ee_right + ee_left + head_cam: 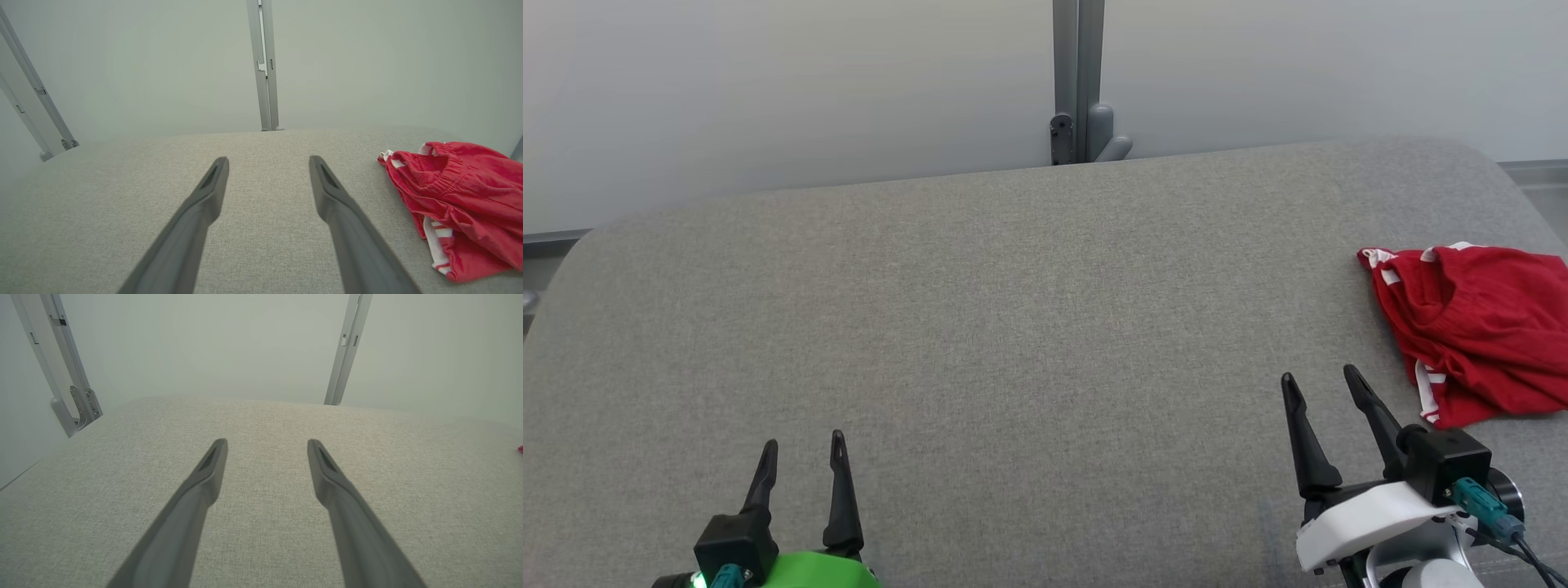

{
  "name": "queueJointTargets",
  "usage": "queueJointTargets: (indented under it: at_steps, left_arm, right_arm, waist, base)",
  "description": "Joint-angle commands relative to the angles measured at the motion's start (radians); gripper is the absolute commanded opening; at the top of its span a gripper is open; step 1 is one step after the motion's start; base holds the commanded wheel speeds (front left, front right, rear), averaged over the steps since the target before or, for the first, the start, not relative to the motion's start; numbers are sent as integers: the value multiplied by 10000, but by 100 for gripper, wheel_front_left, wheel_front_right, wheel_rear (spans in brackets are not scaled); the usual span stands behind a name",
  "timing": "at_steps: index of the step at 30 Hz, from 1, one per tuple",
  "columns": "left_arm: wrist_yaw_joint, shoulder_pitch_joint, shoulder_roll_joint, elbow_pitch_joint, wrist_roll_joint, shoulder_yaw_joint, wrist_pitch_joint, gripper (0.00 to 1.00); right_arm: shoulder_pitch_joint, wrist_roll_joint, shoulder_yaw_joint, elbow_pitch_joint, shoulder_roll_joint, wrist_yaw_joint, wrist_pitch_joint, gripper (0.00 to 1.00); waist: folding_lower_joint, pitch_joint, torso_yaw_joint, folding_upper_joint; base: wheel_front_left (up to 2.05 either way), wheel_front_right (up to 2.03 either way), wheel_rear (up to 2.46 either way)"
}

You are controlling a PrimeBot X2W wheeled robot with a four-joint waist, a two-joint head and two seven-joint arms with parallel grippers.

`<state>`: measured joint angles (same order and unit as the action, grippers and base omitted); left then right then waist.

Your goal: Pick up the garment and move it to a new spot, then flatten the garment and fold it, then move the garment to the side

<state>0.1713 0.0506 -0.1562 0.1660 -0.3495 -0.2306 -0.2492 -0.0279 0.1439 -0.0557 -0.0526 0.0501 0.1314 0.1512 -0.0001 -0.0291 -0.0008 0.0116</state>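
Note:
The garment point(1482, 331) is a red piece with white stripes, folded in a loose bundle at the right edge of the grey padded table point(1013, 327). In the right wrist view the garment point(461, 196) lies to the right of the fingers, its elastic waistband showing. My right gripper point(1319, 377) hovers open just left of the bundle, nothing between its fingers. At the lower left my left gripper point(803, 443) stands open and empty, far from the cloth. In the left wrist view my left gripper point(267, 443) points over bare fabric, with a sliver of red garment point(520, 448) at the right edge.
A pale wall runs behind the table, with a grey metal post and bracket point(1078, 122) at its middle. More grey posts point(69, 388) stand at the table's far left corner. The table's rounded right corner lies just beyond the garment.

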Motion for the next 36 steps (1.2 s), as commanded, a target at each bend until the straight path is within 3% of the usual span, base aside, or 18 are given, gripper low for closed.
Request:
queueJointTargets:
  at_steps: [1, 18, 19, 23, 36]
  left_arm:
    - [-55, -132, 11, -16, 141, -57, -93, 100]
    - [15, 63, -56, -86, -9, -176, -50, 100]
    - [1, 13, 6, -35, -9, -195, -44, 0]
    - [-1, 194, 87, 322, -91, -258, -9, 0]
    - [-520, -168, 223, 430, -2310, 308, 569, 0]
  right_arm:
    - [-104, 76, -11, 23, 13, -16, 55, 100]
    - [-159, 213, 35, -60, 11, -16, 205, 100]
    - [-57, 187, 13, -75, 0, 0, 133, 0]
    - [-246, 219, -10, -415, -34, 0, 109, 0]
    - [36, 2902, 128, -648, 123, -1, -226, 0]
  waist:
    - [1, -6, -2, -116]
    - [1, -160, -4, -116]
    - [1, -161, -5, 0]
    - [1, -161, -5, 0]
    - [1, -111, -4, -12]
  base:
    - [0, 0, 0]
    - [0, 0, 0]
    - [0, 0, 0]
    - [0, 0, 0]
    - [0, 0, 0]
